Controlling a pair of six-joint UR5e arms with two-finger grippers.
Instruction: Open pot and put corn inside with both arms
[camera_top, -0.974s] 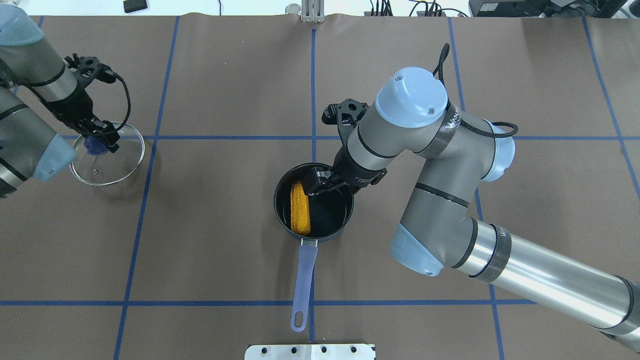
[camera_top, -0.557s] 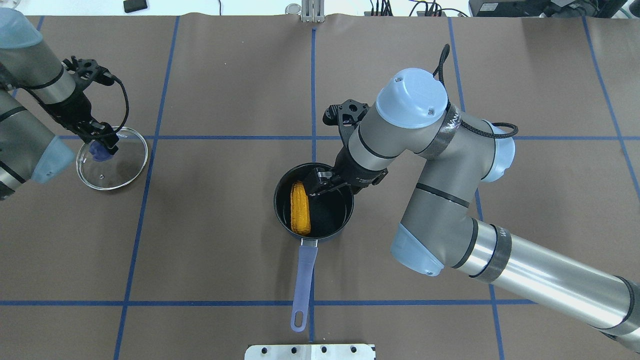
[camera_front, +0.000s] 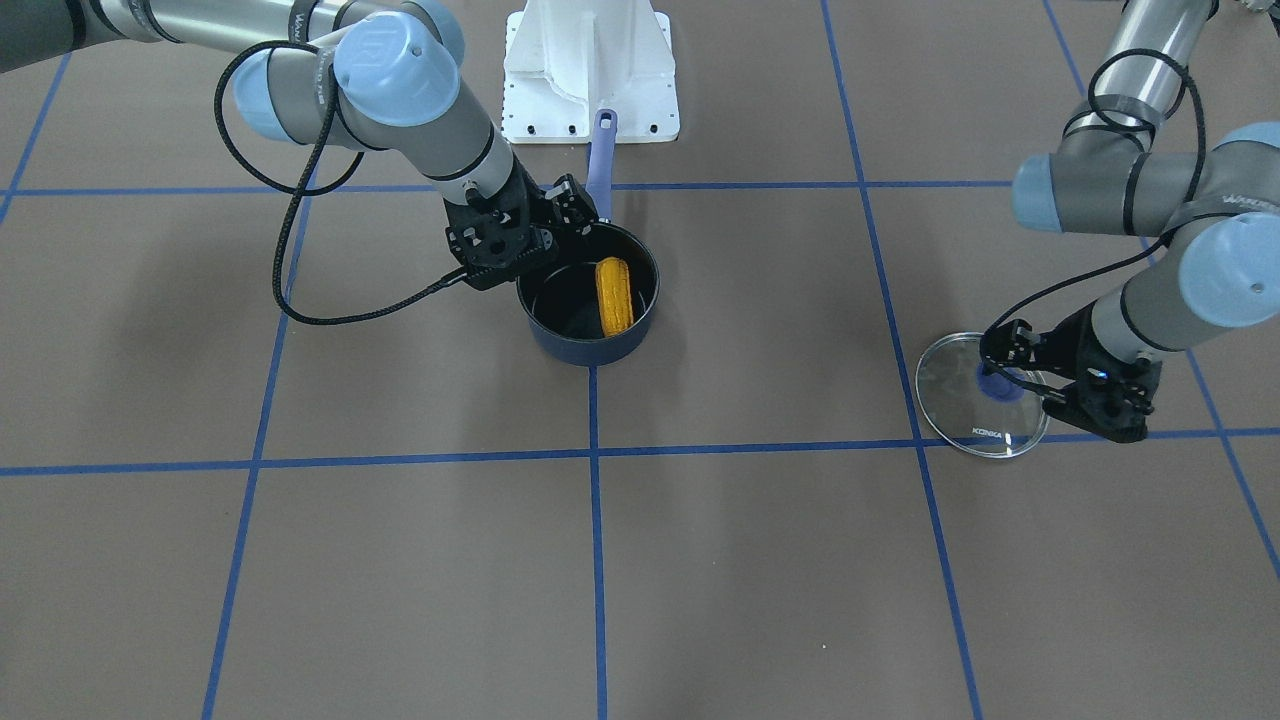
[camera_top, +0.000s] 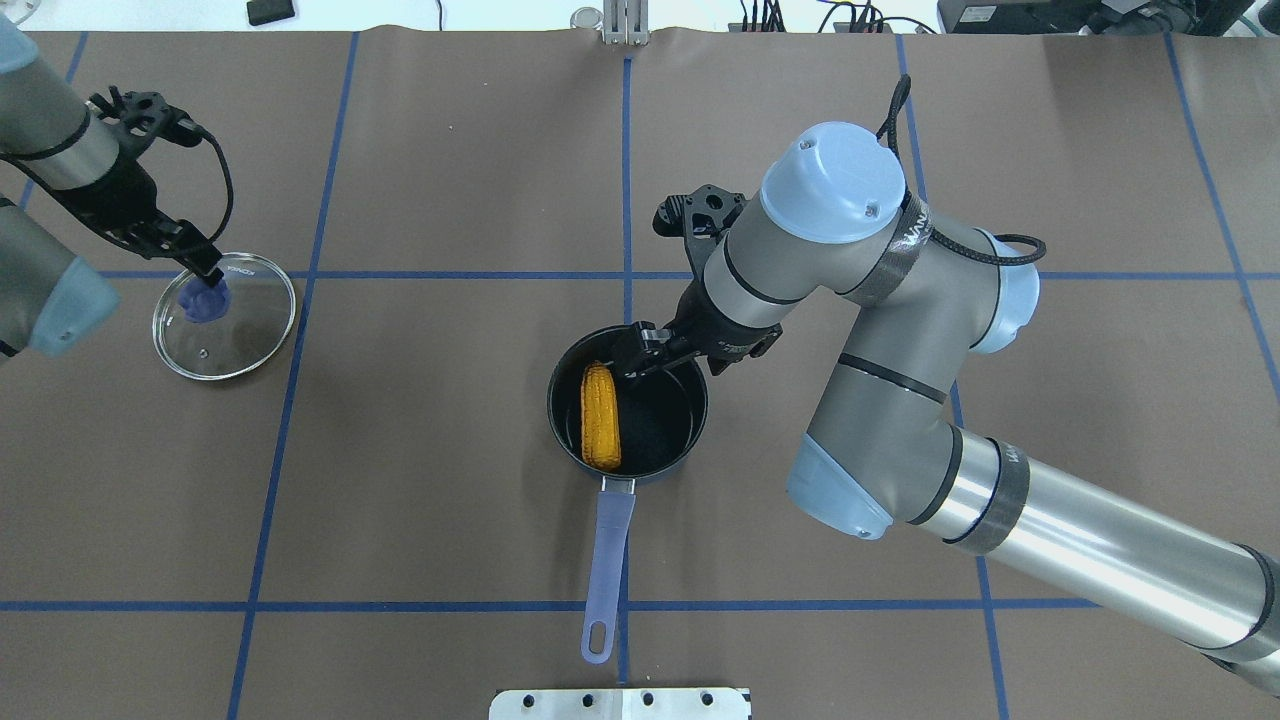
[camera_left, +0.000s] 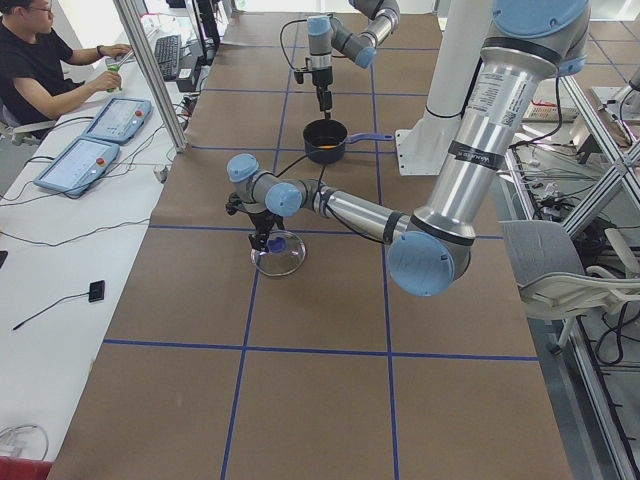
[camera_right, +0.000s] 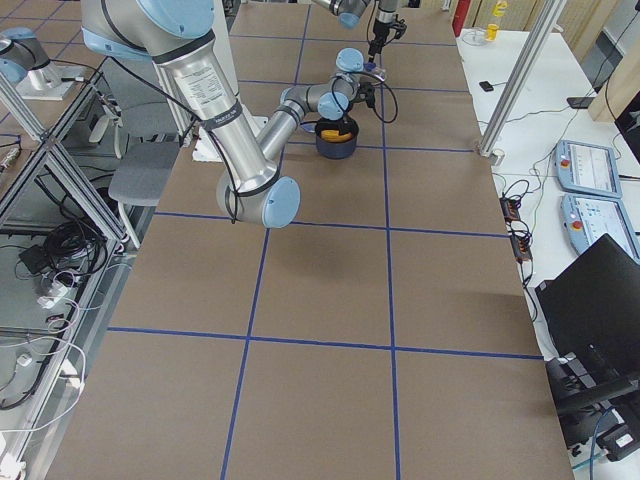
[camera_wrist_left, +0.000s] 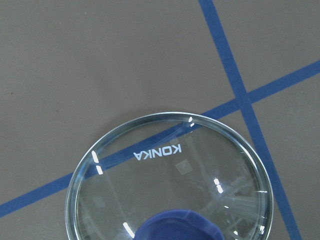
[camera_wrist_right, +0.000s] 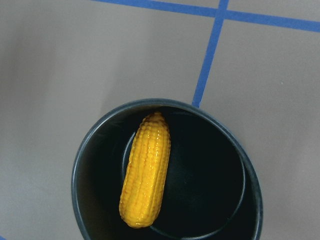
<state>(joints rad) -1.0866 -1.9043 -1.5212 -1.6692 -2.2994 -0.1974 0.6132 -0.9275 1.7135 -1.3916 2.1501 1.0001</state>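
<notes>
Corn (camera_top: 601, 415) lies in the uncovered saucepan (camera_top: 668, 432) along its wall; right hand (camera_top: 633, 364) hangs released over the rim, left hand (camera_top: 207, 272) released above the glass lid (camera_top: 245, 330), well apart.

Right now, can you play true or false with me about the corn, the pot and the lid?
1. The corn is lying inside the pot. True.
2. The lid is sitting on top of the pot. False: it lies flat on the table, far from the pot, next to the left gripper.
3. The right gripper is holding the corn. False: the corn lies loose in the pot, and the gripper is up by the rim with nothing in it.
4. The pot's long handle points toward the robot's side of the table. True.
</notes>
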